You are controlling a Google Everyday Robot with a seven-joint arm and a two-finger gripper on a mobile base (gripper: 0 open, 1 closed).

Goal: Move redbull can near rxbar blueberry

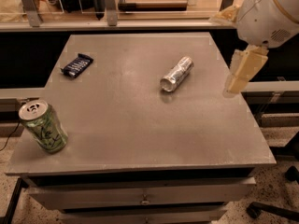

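The redbull can (176,73), slim and silver, lies on its side right of the middle of the grey table (140,125), its open end toward the front left. The rxbar blueberry (77,65), a flat dark blue bar, lies at the far left of the table. My gripper (242,73), cream-coloured under a white arm housing (268,13), hangs at the table's right edge, to the right of the can and apart from it. It holds nothing.
A wider green-patterned can (43,126) stands upright near the table's front left corner. A railing with metal posts (110,6) runs behind the table. Drawers (145,197) sit below the front edge. A chair base (275,209) is on the floor at the lower right.
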